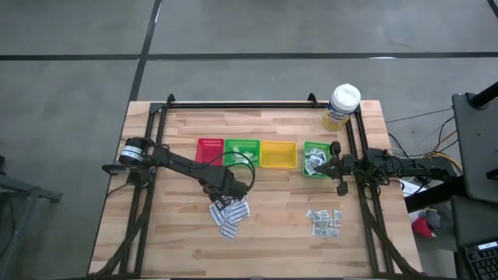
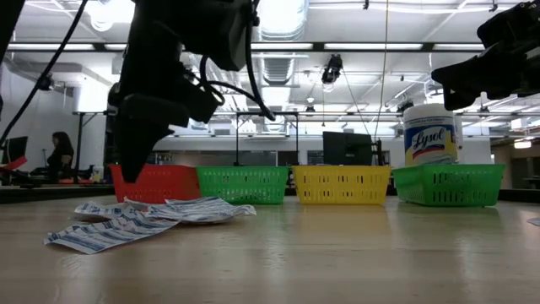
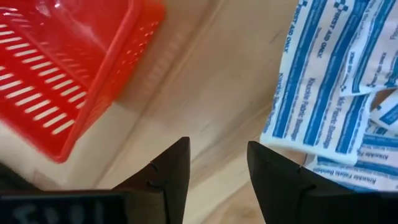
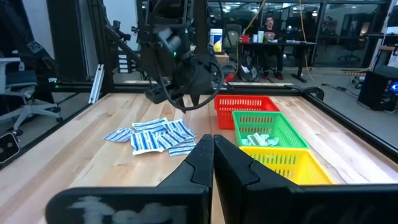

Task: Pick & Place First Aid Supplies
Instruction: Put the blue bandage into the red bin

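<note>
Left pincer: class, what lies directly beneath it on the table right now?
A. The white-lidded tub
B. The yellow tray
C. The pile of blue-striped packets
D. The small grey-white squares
C. The high view shows the left pincer open just above the pile of blue-striped packets, beside the red tray.

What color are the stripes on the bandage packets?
Blue on white bandage packets, clearest in the left wrist view.
</note>
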Available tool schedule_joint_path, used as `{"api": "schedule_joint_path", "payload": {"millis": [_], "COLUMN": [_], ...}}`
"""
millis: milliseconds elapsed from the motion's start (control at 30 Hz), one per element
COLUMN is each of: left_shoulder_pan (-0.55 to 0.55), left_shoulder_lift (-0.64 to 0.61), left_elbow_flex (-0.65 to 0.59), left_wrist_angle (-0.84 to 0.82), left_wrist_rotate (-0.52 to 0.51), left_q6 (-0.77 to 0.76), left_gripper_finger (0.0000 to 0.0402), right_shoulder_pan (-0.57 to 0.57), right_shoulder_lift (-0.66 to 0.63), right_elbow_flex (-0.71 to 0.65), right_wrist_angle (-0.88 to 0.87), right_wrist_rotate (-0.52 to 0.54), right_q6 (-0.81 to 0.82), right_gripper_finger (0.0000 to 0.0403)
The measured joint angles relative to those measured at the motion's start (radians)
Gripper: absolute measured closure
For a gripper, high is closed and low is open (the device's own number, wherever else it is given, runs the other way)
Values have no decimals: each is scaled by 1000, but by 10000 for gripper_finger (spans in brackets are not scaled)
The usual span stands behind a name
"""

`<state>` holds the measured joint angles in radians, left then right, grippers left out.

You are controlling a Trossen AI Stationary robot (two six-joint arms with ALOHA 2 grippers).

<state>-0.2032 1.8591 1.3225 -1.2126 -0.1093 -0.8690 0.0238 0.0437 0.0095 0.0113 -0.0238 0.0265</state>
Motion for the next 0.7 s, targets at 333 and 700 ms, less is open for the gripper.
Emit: {"api": "schedule_joint_path", "payload": {"millis": [333, 700], "left_shoulder_pan": [-1, -1], "left_shoulder_lift": [0, 0], "left_elbow_flex": [-24, -54], "left_wrist_angle": [78, 164], "left_wrist_rotate": [0, 48], "left_q6": [60, 114], "left_gripper_finger": [239, 239], "right_shoulder_pan": [0, 0], "right_shoulder_lift": [0, 0], "right_elbow_flex": [0, 0], "right_wrist_angle": [0, 0], "right_wrist_rotate": [0, 0], "right_q6": [-3, -3], "right_gripper_finger": [394, 394]}}
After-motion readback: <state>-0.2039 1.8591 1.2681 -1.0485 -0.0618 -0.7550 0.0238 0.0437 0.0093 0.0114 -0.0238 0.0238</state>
